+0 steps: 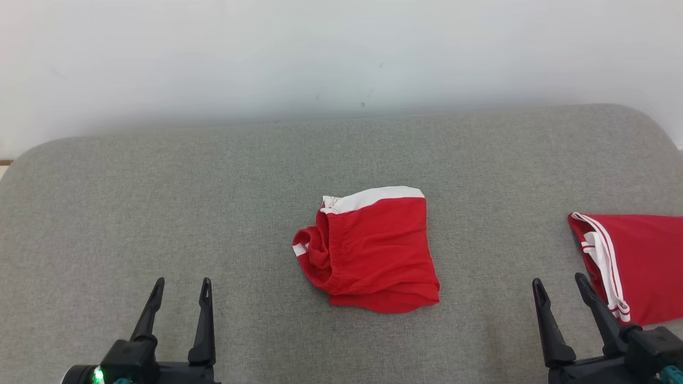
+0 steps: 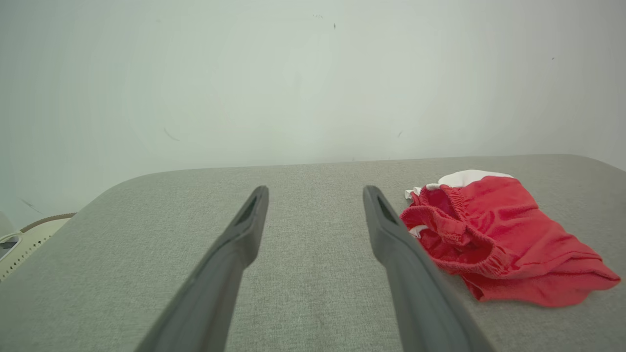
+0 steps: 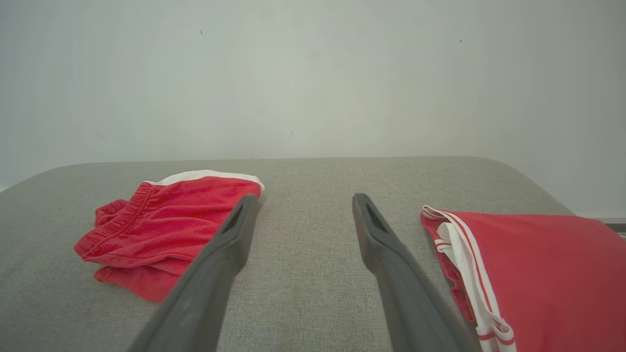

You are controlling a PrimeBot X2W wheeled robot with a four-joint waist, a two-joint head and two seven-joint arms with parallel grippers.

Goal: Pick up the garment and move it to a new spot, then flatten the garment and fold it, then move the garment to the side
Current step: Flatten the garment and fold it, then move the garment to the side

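Folded red shorts (image 1: 373,248) are laid mid-cushion (image 1: 213,213). Left gripper (image 1: 180,285) and right gripper (image 1: 559,281) are held apart, empty. A second red garment (image 1: 635,261) is seen beside the right one.

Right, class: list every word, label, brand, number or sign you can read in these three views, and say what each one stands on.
Readable text: none in any view.
The red shorts: plain red with a white band, no print.
The white scrap at their waistband: perhaps a label, too small to read.
The second red garment: white stripes only, no lettering.
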